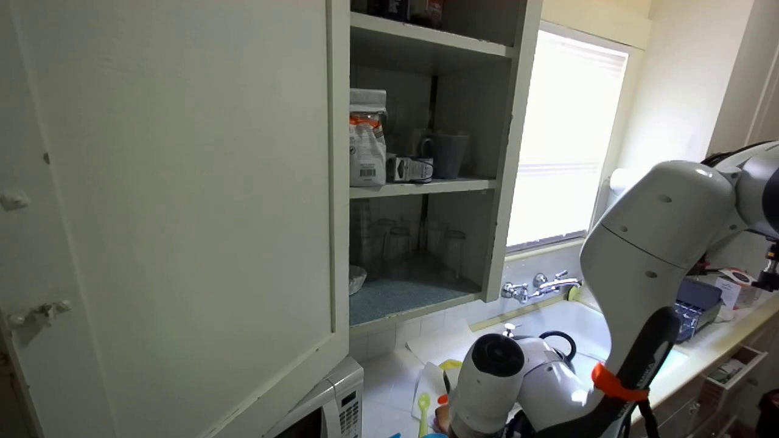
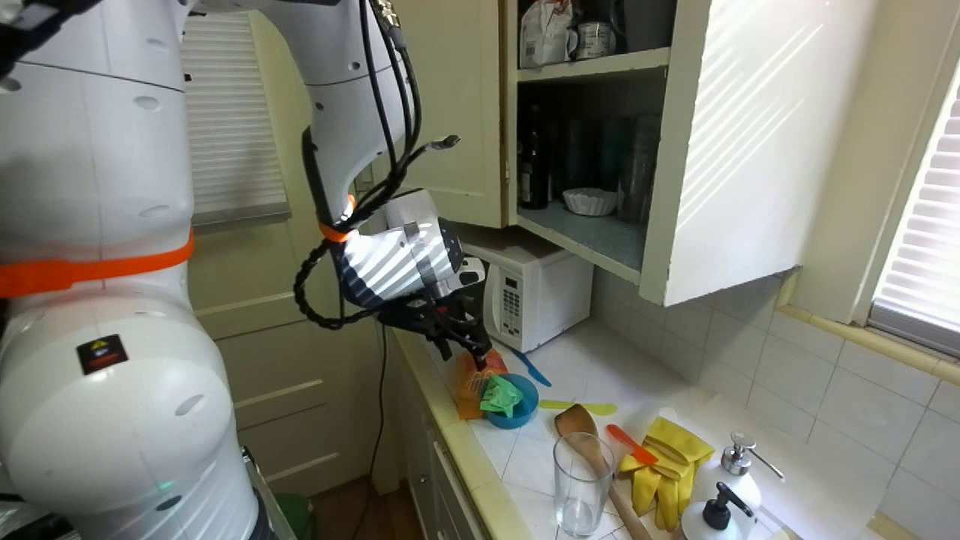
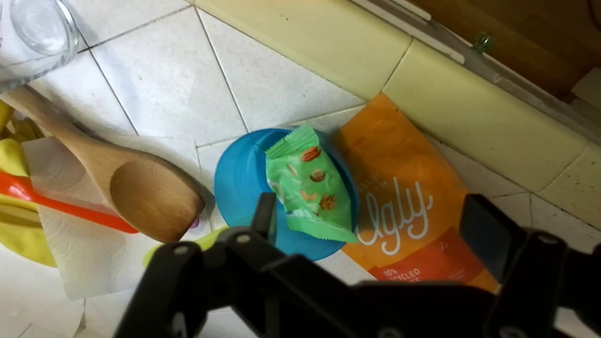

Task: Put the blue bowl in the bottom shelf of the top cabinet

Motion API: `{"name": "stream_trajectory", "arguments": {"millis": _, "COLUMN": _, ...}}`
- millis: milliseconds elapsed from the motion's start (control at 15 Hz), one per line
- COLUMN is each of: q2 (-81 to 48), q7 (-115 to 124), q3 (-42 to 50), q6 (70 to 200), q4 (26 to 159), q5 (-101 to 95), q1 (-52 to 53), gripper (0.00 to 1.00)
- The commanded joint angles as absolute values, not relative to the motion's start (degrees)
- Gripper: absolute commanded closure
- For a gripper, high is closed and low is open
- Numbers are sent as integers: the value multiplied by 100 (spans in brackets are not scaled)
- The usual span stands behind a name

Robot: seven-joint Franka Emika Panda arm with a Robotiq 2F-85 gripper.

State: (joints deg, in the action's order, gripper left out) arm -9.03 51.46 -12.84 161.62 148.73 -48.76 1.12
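The blue bowl [image 3: 237, 183] stands upright on the white tiled counter [image 2: 630, 367], near its pale yellow edge, with a green nut-snack packet [image 3: 312, 192] inside. An orange pouch [image 3: 408, 178] lettered "Ugly" lies just beside it, its edge overlapped by the bowl in the wrist view. The gripper [image 3: 375, 223] hangs above, its fingers spread wide. The top cabinet [image 2: 750, 150] has its door [image 1: 182, 152] swung open; the bottom shelf [image 1: 408, 301] holds a fluted white bowl [image 2: 590, 201], a dark bottle [image 2: 534, 172] and clear drinking glasses [image 1: 398, 246], and the shelf over it [image 1: 456, 186] a bag [image 1: 368, 152], a small carton [image 1: 414, 168] and a mug [image 1: 450, 155]. Along the counter lie a blue utensil [image 2: 534, 369], a lime-green utensil [image 2: 592, 408], a wooden spoon [image 3: 150, 197], an orange utensil [image 2: 630, 444] and yellow rubber gloves [image 2: 679, 442], with an upright glass tumbler [image 2: 579, 487] and pump dispensers [image 2: 739, 484] near them. A white microwave [image 2: 559, 292] stands on it too. In an exterior view, a sink [image 1: 566, 316] with a chrome faucet [image 1: 557, 283] sits beneath a bright window [image 1: 563, 140].
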Motion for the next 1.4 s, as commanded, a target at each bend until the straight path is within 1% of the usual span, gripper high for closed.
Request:
{"name": "stream_trajectory", "arguments": {"millis": 0, "q2": -942, "q7": 5159, "q3": -1270, "q6": 16186, "q4": 14869, "q5": -4896, "q1": 104, "gripper": 0}}
{"name": "stream_trajectory", "arguments": {"millis": 133, "q2": -956, "q7": 5173, "q3": -1268, "q6": 16192, "q4": 14865, "q5": -4905, "q1": 103, "gripper": 0}}
{"name": "stream_trajectory", "arguments": {"millis": 400, "q2": -1085, "q7": 5856, "q3": -986, "q6": 16102, "q4": 14659, "q5": -5353, "q1": 172, "gripper": 0}}
{"name": "stream_trajectory", "arguments": {"millis": 800, "q2": -1552, "q7": 6606, "q3": -748, "q6": 16068, "q4": 14273, "q5": -5843, "q1": 322, "gripper": 0}}
{"name": "stream_trajectory", "arguments": {"millis": 867, "q2": -1661, "q7": 6742, "q3": -713, "q6": 16080, "q4": 14196, "q5": -5956, "q1": 366, "gripper": 3}}
{"name": "stream_trajectory", "arguments": {"millis": 933, "q2": -1784, "q7": 6831, "q3": -695, "q6": 16074, "q4": 14111, "q5": -6039, "q1": 408, "gripper": 10}}
{"name": "stream_trajectory", "arguments": {"millis": 1000, "q2": -1887, "q7": 6928, "q3": -671, "q6": 16048, "q4": 14045, "q5": -6121, "q1": 454, "gripper": 11}}
{"name": "stream_trajectory", "arguments": {"millis": 1067, "q2": -1993, "q7": 7022, "q3": -639, "q6": 16022, "q4": 13974, "q5": -6213, "q1": 499, "gripper": 17}}
{"name": "stream_trajectory", "arguments": {"millis": 1200, "q2": -2169, "q7": 7213, "q3": -563, "q6": 15987, "q4": 13858, "q5": -6358, "q1": 600, "gripper": 37}}
{"name": "stream_trajectory", "arguments": {"millis": 1333, "q2": -2306, "q7": 7414, "q3": -480, "q6": 15965, "q4": 13753, "q5": -6514, "q1": 693, "gripper": 44}}
